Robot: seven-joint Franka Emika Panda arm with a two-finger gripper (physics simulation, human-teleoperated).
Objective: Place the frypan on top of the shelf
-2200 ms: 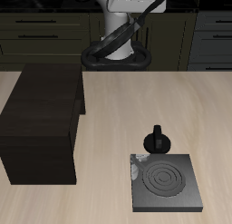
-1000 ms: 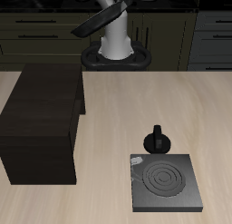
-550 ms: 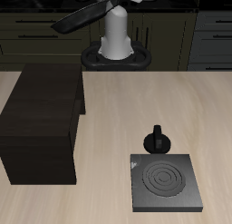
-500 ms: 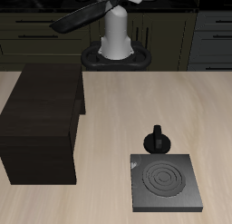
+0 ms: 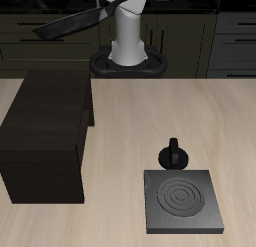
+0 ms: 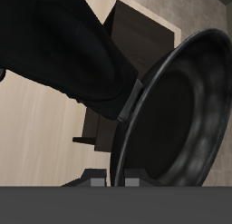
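The frypan (image 5: pixel 68 23) is up in the air, glossy black and round, tilted so its shallow bowl shows as a thin dark ellipse against the dark cabinets (image 5: pixel 40 36) at the back. Its long straight handle (image 5: pixel 122 1) runs up to the arm, near the upper edge of the exterior view. The gripper itself is out of sight there; the wrist view shows only dark shapes along one edge, and its jaws cannot be made out, so whether it clamps the handle is not clear. Up close in the wrist view, the frypan (image 6: pixel 177 110) fills much of the picture: a smooth curved rim with a grey sheen, a deep black inside, and the handle a broad dark bar crossing the frame.

Below and nearer the table's front edge stands the shelf (image 5: pixel 45 131), a big boxy dark brown wooden unit with a flat, bare top and straight edges; the pan hangs beyond its rear edge, well above it. The shelf (image 6: pixel 136 46) shows past the pan's rim in the wrist view too.

The light wood-grain table (image 5: pixel 130 111) lies open between shelf and robot base (image 5: pixel 128 63). Well apart, toward the front edge, sits the square dark-grey burner plate (image 5: pixel 182 201) with concentric rings, a small black control knob (image 5: pixel 175 154) just behind it.
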